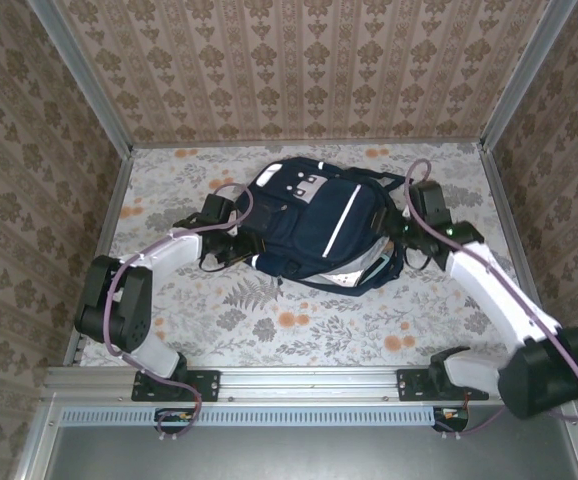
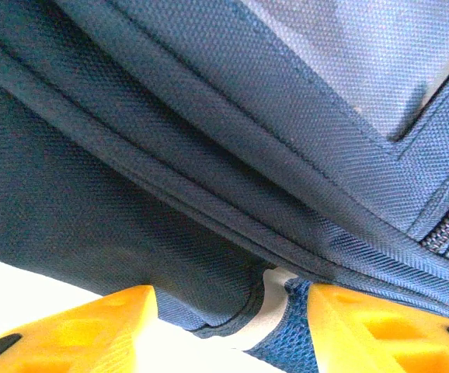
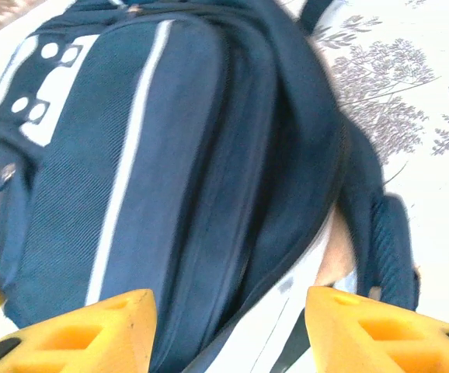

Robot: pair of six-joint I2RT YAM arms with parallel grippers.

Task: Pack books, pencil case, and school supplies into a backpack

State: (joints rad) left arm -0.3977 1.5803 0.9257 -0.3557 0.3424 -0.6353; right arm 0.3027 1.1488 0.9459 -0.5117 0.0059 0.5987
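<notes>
The navy backpack (image 1: 309, 225) with its white stripe lies flat mid-table, its opening toward the front right. My left gripper (image 1: 237, 240) is at its left side; up close, the yellow fingers (image 2: 232, 291) stand apart with a fabric edge of the backpack (image 2: 209, 116) and a blue mesh strap (image 2: 290, 342) between them. My right gripper (image 1: 401, 240) hovers open at the right side, over the backpack (image 3: 170, 155) and its gaping zip. Pale lining (image 3: 287, 318) and a tan patch (image 3: 335, 252) show inside; I cannot tell if that is the pencil case. Books and school supplies are hidden.
The floral tablecloth (image 1: 269, 310) has free room in front of the backpack. A padded dark strap (image 3: 388, 241) trails off the bag's right side. Wallpapered walls close in the back and sides, and a metal rail (image 1: 299, 380) runs along the near edge.
</notes>
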